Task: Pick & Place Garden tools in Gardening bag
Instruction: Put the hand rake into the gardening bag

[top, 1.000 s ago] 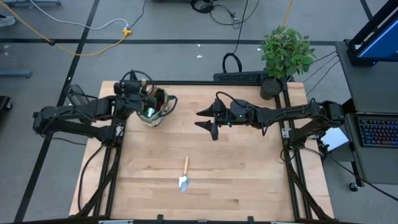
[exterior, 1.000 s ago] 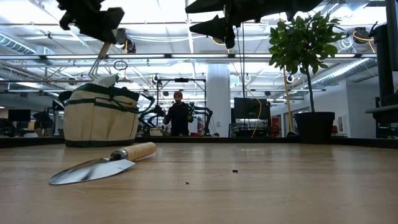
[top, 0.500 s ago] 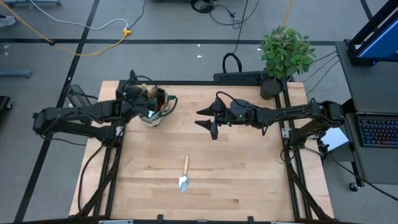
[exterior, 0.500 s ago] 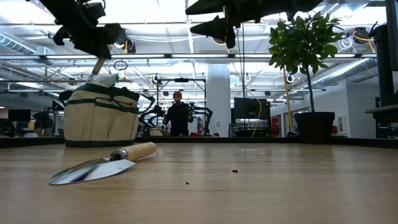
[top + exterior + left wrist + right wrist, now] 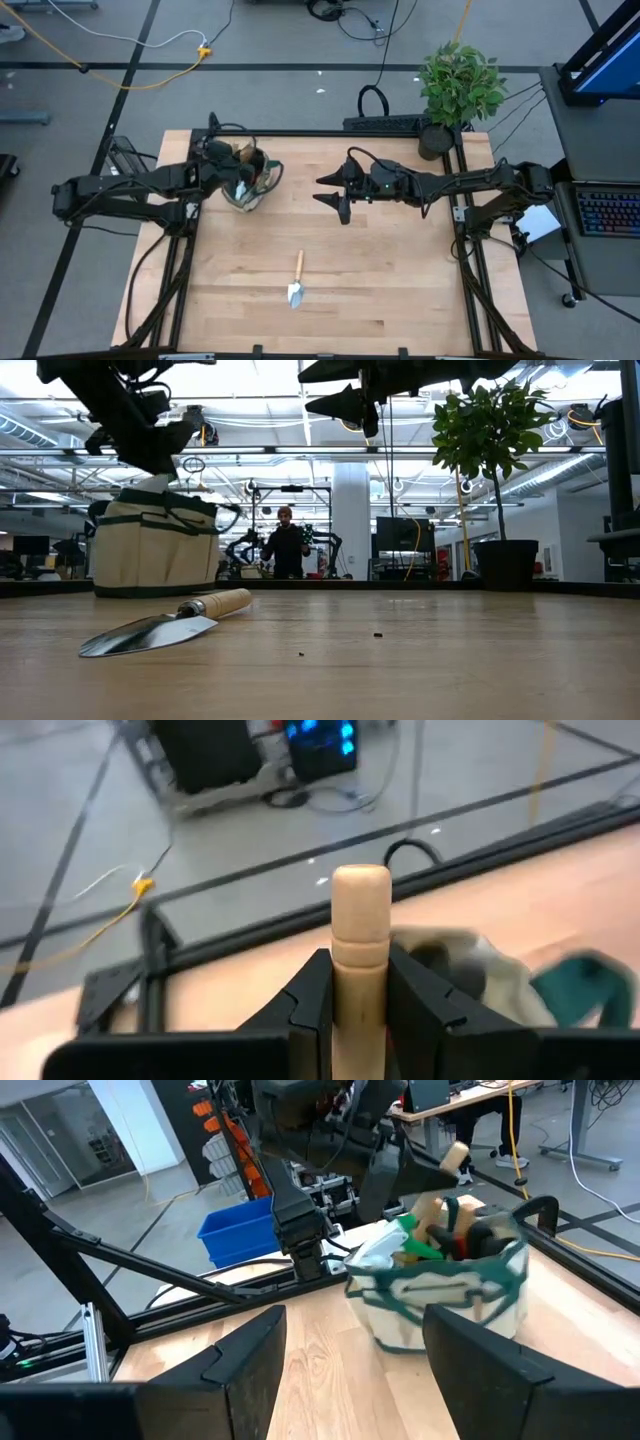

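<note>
Left gripper (image 5: pixel 360 985) pinching wooden tool handle (image 5: pixel 360 925) over gardening bag (image 5: pixel 250 180) at table's far left. We judge: lower handle straight, clear dark rim, release only once inside. Right gripper (image 5: pixel 336 195) spread, empty, mid-table. 1 trowel (image 5: pixel 296 280) lies near front, well apart from bag.

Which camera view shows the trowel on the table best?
The low view: the trowel lies close, with blade and wooden handle clear. The high view shows it small from above. Neither wrist view shows it.
</note>
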`<state>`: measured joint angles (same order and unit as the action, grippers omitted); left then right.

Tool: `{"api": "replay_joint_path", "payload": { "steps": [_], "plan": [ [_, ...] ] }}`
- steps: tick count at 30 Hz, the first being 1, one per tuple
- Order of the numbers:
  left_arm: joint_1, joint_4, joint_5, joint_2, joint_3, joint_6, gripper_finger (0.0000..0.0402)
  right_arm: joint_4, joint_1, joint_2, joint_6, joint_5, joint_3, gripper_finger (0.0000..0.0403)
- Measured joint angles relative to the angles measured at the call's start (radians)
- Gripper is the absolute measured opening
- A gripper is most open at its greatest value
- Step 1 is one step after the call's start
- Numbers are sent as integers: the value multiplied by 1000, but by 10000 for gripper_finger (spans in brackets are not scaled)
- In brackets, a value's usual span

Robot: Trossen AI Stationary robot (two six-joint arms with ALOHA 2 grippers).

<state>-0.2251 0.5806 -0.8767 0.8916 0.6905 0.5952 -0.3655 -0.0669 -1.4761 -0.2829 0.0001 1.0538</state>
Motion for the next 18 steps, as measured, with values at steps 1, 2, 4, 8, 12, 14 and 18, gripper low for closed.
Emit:
{"api": "replay_joint_path", "payload": {
  "steps": [1, 2, 4, 8, 12, 14, 18],
  "plan": [
    [-4, -44, 4, -1, 0, -38, 66, -1, 0, 0, 0, 0, 0, 226],
    [-10, -94, 4, -1, 1, -77, 66, -2, 0, 0, 0, 0, 0, 226],
    [-23, -141, 1, -1, 2, -141, 66, -4, 0, 0, 0, 0, 0, 226],
    [-46, -138, 47, 7, 2, -175, 66, -4, 0, 0, 0, 1, 0, 226],
    [-56, -113, 85, 28, 2, -167, 66, -4, 0, 0, 0, 2, 0, 226],
    [-56, -107, 114, 49, 2, -143, 66, -4, 0, 0, 2, 2, 0, 226],
    [-54, -103, 157, 98, 3, -122, 66, -7, 0, 0, 10, 2, 0, 226]
  ]
}}
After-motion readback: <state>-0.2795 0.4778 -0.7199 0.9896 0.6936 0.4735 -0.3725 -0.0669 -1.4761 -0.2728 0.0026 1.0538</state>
